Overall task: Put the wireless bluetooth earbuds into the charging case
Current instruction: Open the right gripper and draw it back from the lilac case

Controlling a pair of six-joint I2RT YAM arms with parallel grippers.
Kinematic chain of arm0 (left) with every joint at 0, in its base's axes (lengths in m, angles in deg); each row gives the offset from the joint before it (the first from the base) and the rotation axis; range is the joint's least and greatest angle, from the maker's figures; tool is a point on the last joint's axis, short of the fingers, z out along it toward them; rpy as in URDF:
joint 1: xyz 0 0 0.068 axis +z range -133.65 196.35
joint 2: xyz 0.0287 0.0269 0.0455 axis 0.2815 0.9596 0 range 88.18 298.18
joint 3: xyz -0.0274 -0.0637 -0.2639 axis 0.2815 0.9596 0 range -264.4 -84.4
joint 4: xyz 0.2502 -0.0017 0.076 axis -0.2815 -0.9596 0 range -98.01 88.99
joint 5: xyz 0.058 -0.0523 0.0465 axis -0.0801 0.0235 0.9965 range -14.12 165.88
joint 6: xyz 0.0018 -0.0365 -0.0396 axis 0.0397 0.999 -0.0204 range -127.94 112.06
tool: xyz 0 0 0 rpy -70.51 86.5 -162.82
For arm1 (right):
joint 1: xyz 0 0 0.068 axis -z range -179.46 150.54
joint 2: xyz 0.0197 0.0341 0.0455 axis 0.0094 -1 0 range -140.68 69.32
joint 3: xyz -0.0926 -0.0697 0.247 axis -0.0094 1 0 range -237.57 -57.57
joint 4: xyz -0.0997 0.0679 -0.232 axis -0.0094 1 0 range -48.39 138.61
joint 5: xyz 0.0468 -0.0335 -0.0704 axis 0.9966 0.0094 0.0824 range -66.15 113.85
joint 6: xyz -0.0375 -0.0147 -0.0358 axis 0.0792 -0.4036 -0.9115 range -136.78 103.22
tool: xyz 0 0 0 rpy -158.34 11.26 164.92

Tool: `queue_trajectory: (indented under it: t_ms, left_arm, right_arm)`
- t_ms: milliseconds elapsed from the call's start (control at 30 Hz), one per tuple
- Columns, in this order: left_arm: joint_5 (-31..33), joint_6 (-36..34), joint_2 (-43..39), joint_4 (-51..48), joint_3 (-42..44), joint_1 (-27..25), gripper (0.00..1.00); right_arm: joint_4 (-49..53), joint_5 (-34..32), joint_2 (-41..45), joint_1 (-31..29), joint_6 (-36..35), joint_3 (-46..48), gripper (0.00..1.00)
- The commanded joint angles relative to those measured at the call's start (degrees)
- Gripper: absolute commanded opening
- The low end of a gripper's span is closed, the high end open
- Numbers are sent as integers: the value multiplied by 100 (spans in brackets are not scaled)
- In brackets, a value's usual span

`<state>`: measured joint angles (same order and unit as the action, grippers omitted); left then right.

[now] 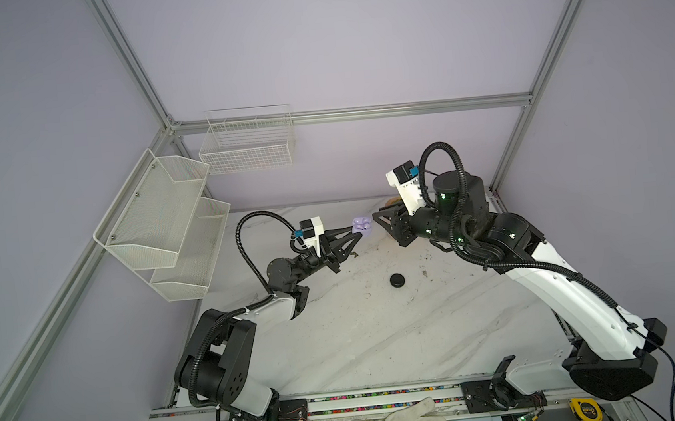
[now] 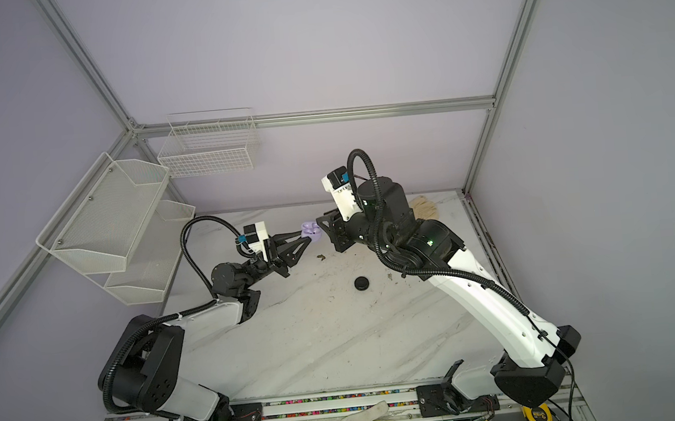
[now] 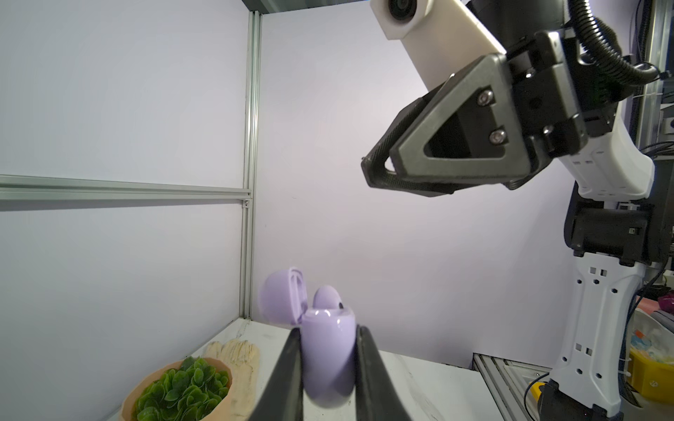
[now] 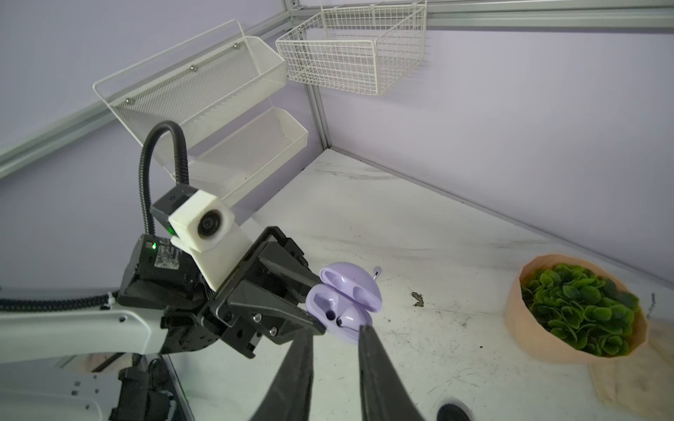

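Between the two arms, over the far part of the bench point(image 1: 360, 343), the left pincer point(image 1: 357, 231) grips the lilac charging case point(image 1: 361, 225) by its lower half, one finger point(image 3: 286, 371) pressed to each side. The case looks to be held up off the surface. Its lid point(image 4: 350, 284) stands flipped open. One lilac earbud point(image 4: 348, 316) sits in the case, its rounded head poking above the rim; the socket point(image 4: 330, 314) next to it shows as a bare dark hole. A second lilac earbud point(image 4: 376, 271), tiny, lies on the bench just beyond the case's open lid.

The right pincer point(image 3: 377, 171) hangs near the case on the side away from the left arm, a little higher and clear of it. Its fingers stand a narrow gap apart with nothing between them.

Nearer the front than the case, and well apart from it, a black round case point(image 1: 397, 280) lies flat on the bench. A small brownish crumb point(image 1: 354, 254) lies between the two cases, closer to the lilac one. Behind the case, toward the back wall, I can see a potted green plant point(image 4: 576, 310) with a pale work glove point(image 2: 423, 208) just beside it. Past the left arm from the case, a white mesh shelf point(image 1: 161, 218) and a wire basket point(image 1: 246, 144) hang on the walls.
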<state>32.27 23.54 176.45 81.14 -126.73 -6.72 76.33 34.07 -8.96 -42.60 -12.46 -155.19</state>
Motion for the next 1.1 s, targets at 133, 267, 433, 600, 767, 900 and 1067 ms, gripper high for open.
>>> queue_trajectory:
  t_ms: [133, 267, 433, 600, 767, 900, 1067]
  left_arm:
    - [-143, 70, -137, 390, -34, -40, 0]
    - [-152, 81, -112, 390, -26, -40, 0]
    - [-151, 95, -86, 390, -39, -40, 0]
    - [-149, 109, -108, 390, -23, -40, 0]
    - [-142, 121, -134, 390, -8, -40, 0]
    - [-138, 124, -130, 391, -8, -40, 0]
    - [-105, 125, -124, 390, -2, -43, 0]
  right_arm:
    - [-396, 830, -99, 253, -198, 335, 18]
    - [-552, 868, -82, 270, -140, 427, 17]
    - [-675, 955, -130, 280, -89, 472, 17]
    - [-720, 915, -170, 281, -77, 581, 16]
    - [-824, 902, -157, 288, -24, 768, 15]
    - [-862, 945, -152, 288, 29, 830, 15]
    - [-782, 977, -130, 288, 95, 651, 14]
